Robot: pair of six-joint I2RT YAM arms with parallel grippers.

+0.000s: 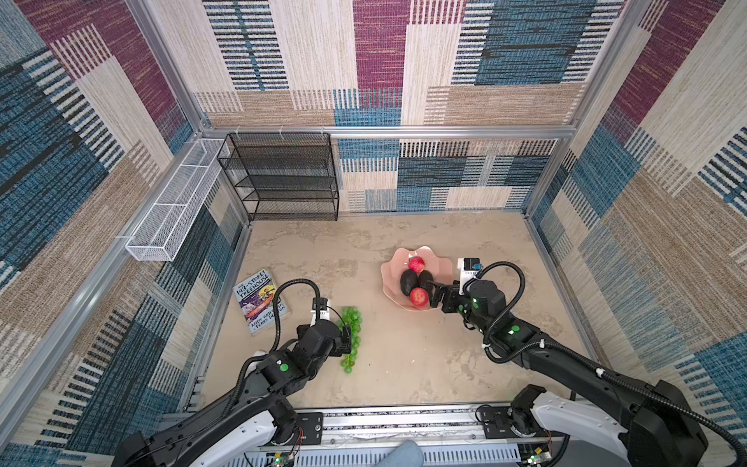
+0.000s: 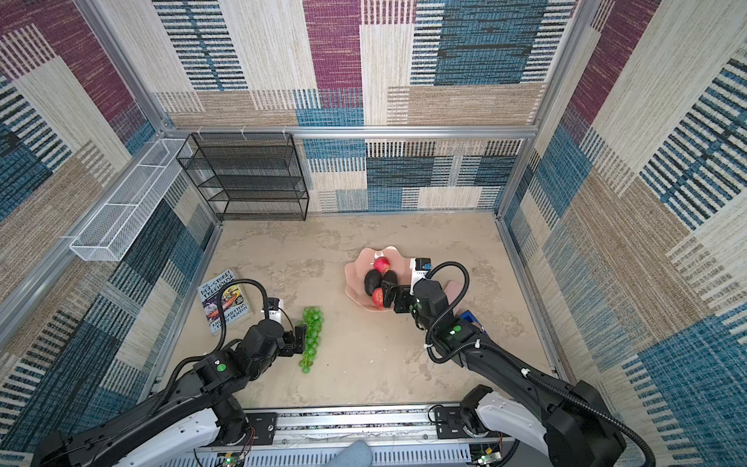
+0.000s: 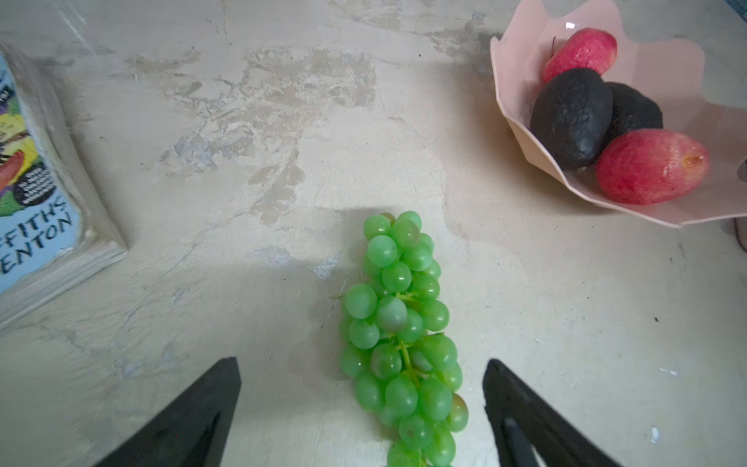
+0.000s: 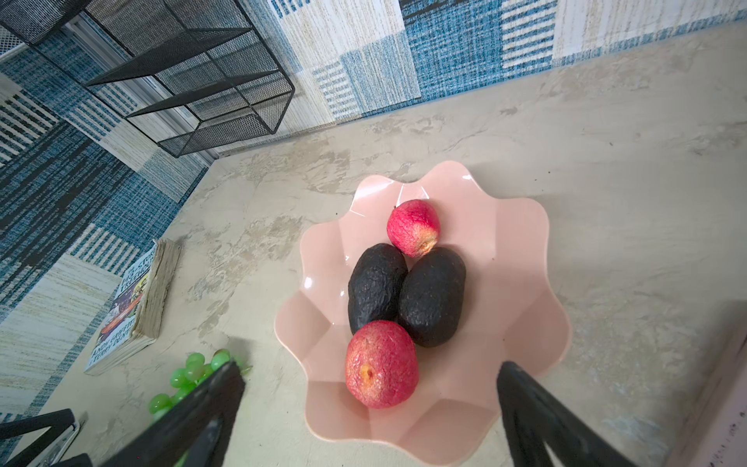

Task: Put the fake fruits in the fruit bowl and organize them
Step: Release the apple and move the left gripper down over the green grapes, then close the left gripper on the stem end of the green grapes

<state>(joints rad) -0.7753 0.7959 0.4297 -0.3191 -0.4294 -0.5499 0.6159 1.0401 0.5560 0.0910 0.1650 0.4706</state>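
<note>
**Inspector:** Left side?

**Assistant:** Blue paperback book (image 1: 260, 301), cover reads "The 143-Storey Treehouse", Andy Griffiths, Terry Denton. Left gripper (image 3: 361, 360): fingers spread wide, flanking the long bunch of translucent green grapes (image 3: 398, 335) lying on the beige table (image 1: 404, 364). Nothing gripped.

**Inspector:** Right side?

**Assistant:** Glossy pale-pink scalloped bowl (image 4: 323, 242) holds two red round apples (image 4: 380, 364) and two black bumpy avocados (image 4: 432, 295). Right gripper (image 4: 370, 366): fingers spread wide over the bowl's edge, empty.

In both top views your left claw (image 1: 347, 337) covers the left side of the grapes (image 1: 353, 319), and your right claw (image 1: 435, 296) hides the bowl's (image 1: 389, 270) right rim. In the left wrist view the book (image 3: 36, 194) and one end of the grapes run off the frame.
</note>
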